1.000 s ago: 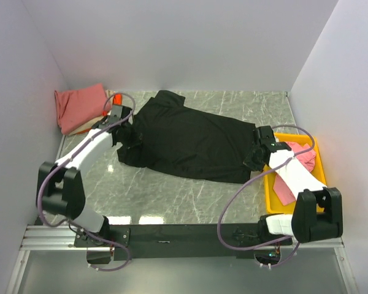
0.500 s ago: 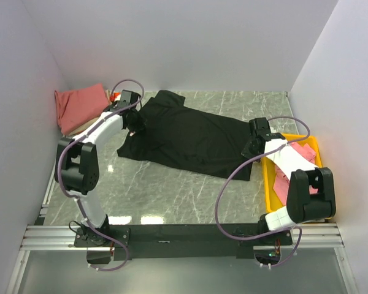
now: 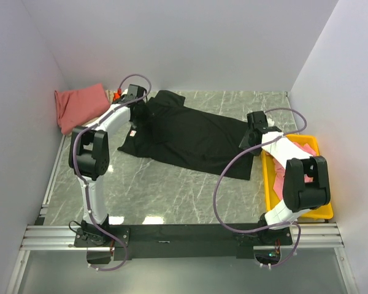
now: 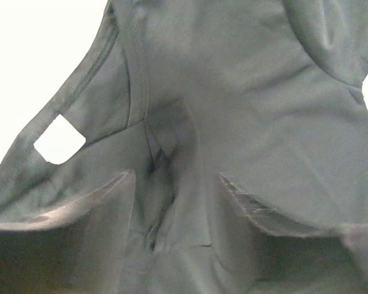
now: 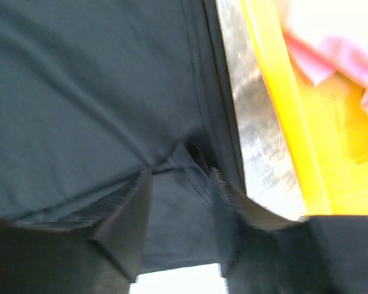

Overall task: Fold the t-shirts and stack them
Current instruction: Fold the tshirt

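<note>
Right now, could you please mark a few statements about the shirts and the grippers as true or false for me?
1. The black t-shirt lies spread out on the table. True.
2. The pink t-shirt lies in the yellow bin. True.
3. The dusty-red t-shirt lies on the black t-shirt. False: it sits folded in the far left corner, apart from it.
4. Both grippers hang over the yellow bin. False: the left gripper is at the black t-shirt's collar end, the right gripper at its other end, beside the bin.
5. The left gripper is shut on the white neck tag. False: its jaws stand open, and the tag lies off to one side.
</note>
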`<act>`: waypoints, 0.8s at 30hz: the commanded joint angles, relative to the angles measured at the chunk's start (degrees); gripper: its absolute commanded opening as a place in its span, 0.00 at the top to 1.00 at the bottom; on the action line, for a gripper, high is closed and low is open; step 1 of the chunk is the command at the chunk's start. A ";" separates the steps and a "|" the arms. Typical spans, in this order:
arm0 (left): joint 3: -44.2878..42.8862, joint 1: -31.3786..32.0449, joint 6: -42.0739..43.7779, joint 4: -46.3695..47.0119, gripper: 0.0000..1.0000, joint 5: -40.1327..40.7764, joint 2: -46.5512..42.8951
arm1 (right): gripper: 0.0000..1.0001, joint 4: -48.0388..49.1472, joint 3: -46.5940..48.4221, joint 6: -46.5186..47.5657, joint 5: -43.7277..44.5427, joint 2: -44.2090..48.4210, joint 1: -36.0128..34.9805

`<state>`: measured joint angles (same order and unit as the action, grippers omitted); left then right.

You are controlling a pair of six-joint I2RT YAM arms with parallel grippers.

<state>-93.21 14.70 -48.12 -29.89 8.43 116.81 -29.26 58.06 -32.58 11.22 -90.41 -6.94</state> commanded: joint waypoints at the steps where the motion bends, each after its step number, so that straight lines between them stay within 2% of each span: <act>1: -4.96 -0.02 1.89 -0.34 0.26 1.42 -0.71 | 0.46 1.92 4.34 2.69 2.57 0.85 -1.32; 2: -4.70 -0.02 1.89 -0.43 0.19 1.24 -1.15 | 0.40 1.40 4.60 2.87 2.40 1.55 -1.76; 3: -4.09 -0.02 1.97 0.18 0.13 0.81 -1.93 | 0.37 1.13 4.78 3.22 2.05 1.99 -2.28; 4: -1.91 -0.02 1.98 0.62 0.01 0.37 -3.68 | 0.35 0.52 4.95 3.74 1.87 2.34 -3.86; 5: -0.50 -0.02 1.98 1.14 0.01 -1.20 -4.74 | 0.27 0.34 5.04 3.84 1.87 3.30 -4.65; 6: 1.17 0.07 1.98 2.02 0.01 -2.09 -6.93 | 0.25 0.43 4.96 4.19 1.44 3.66 -5.71; 7: 4.67 0.15 1.89 4.03 0.01 -2.97 -7.82 | 0.25 0.69 4.43 4.54 0.13 4.01 -7.37; 12: 11.02 1.47 1.98 5.98 0.01 -8.86 -8.89 | 0.24 2.35 0.58 2.61 -7.00 4.10 -10.46; 17: 12.26 2.62 1.54 8.71 0.01 -12.20 -7.04 | 0.23 5.26 -3.22 0.94 -8.41 2.53 -10.64; 24: 9.54 3.41 1.27 8.98 0.01 -13.70 -2.48 | 0.23 5.00 -5.24 -0.47 -4.37 0.50 -10.03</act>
<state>-80.99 17.80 -47.22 -22.68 -3.46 112.53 -25.96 53.19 -31.68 4.56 -89.17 -17.61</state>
